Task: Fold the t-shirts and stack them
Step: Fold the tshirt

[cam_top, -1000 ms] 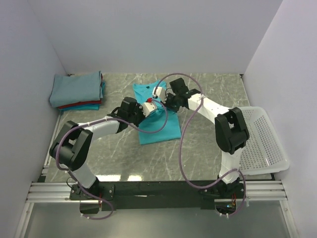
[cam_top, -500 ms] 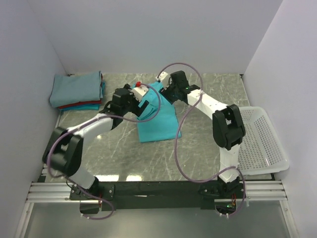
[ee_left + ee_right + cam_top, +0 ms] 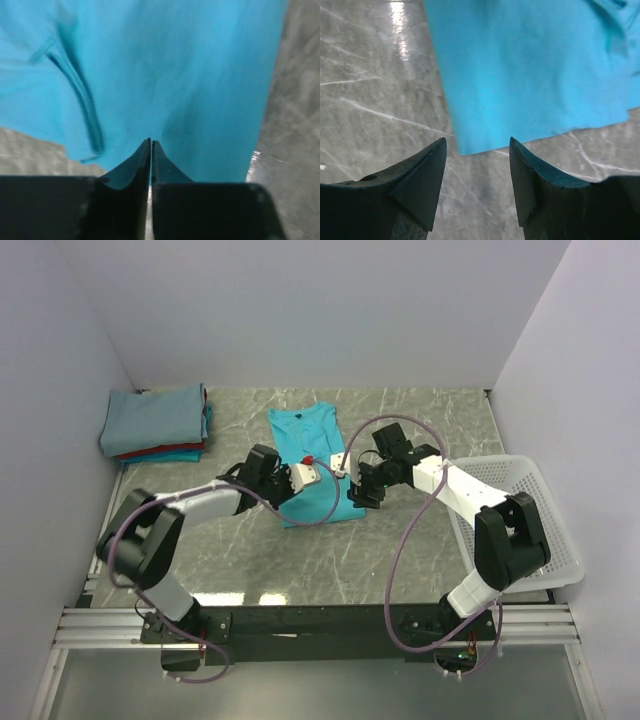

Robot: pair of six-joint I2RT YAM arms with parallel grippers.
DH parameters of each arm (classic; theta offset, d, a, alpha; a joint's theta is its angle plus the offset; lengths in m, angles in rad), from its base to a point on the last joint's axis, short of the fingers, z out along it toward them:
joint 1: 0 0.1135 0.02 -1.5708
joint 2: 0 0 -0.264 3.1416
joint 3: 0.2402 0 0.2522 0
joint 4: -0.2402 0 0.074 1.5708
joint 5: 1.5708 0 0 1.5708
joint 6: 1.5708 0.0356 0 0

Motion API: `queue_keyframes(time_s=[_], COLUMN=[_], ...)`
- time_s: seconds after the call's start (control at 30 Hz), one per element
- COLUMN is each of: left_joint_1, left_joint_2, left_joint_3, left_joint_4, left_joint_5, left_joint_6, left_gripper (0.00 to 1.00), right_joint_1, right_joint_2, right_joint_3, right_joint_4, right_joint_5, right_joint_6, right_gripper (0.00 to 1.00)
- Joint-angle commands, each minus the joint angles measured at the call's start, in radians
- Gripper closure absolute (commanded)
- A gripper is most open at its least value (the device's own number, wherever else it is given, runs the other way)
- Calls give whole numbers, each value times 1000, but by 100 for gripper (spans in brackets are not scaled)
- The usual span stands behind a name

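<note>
The fingers of the left gripper are pressed together with only a hairline slit between them. Their tips are above the turquoise t-shirt; whether they pinch cloth I cannot tell. The fingers of the right gripper stand apart and empty above the shirt's corner and the grey marble table. In the top view the shirt lies as a long strip at centre frame, with both grippers at its lower end. The stack of folded t-shirts sits at upper left, and a white mesh basket at the right edge.

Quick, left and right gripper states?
Left gripper: closed, nothing seen between its jaws.
Right gripper: open, empty, over the edge of the turquoise t-shirt.
</note>
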Motion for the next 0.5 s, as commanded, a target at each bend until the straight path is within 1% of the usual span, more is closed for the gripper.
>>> queue_keyframes(time_s=[0.0, 0.03, 0.07, 0.17, 0.3, 0.47], left_joint_1=[3, 3, 5, 6, 9, 20], left_joint_2=[83, 97, 116, 139, 212, 283], left_joint_3=[90, 98, 103, 117, 181, 219], left_joint_4=[-39, -30, 22, 45, -11, -18], left_joint_5=[-41, -66, -119, -154, -174, -198], left_joint_6=[-23, -47, -57, -69, -78, -92], left_gripper=[94, 99, 99, 99, 99, 99], right_joint_1=[-6, -5, -5, -5, -5, -5], right_joint_2=[-17, -14, -3, 15, 22, 22], right_joint_3=[-19, -16, -15, -5, -11, -13], right_joint_4=[33, 32, 32, 27, 37, 15], right_joint_5=[-69, -72, -73, -81, -87, -99], right_joint_6=[-22, -22, -18, -4, -1, -13], right_gripper=[40, 41, 41, 42, 42, 42])
